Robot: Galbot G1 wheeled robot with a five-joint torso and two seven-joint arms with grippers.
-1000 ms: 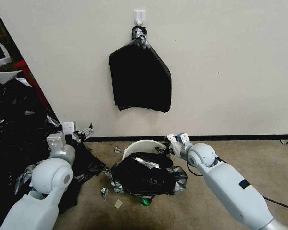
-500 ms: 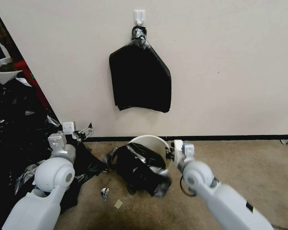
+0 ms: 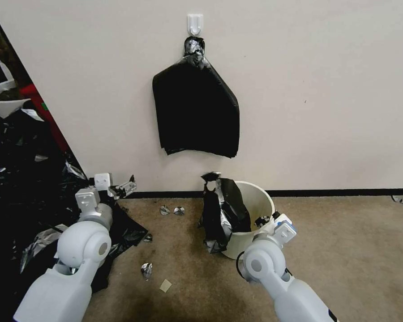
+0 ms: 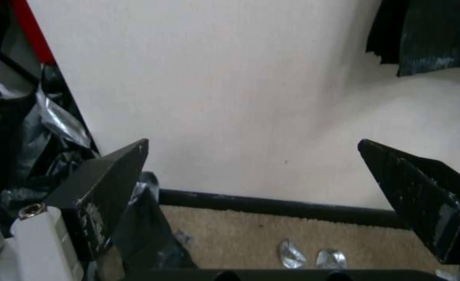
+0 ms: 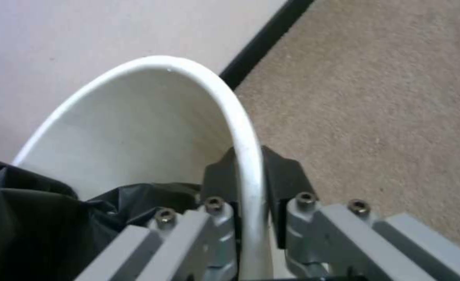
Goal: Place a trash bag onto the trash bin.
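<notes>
Bin stands upright, bag only half on

The right hand (image 5: 251, 195) pinches the trash bin (image 3: 255, 210) rim at its 5 o'clock edge. The trash bag (image 3: 224, 210) hangs over the 9 o'clock side, not spread round yet. A second ago the bin was being turned. The left hand (image 4: 251, 187) waits wide open by the wall (image 3: 322, 89).

Floor: tan carpet (image 3: 345, 250), black baseboard along the far wall.
Centre: trash bin (image 3: 255, 210) upright near the wall.
Left: heap of black plastic (image 3: 27, 201).
Near left: foil scraps (image 3: 146, 269), small card (image 3: 165, 285).
</notes>
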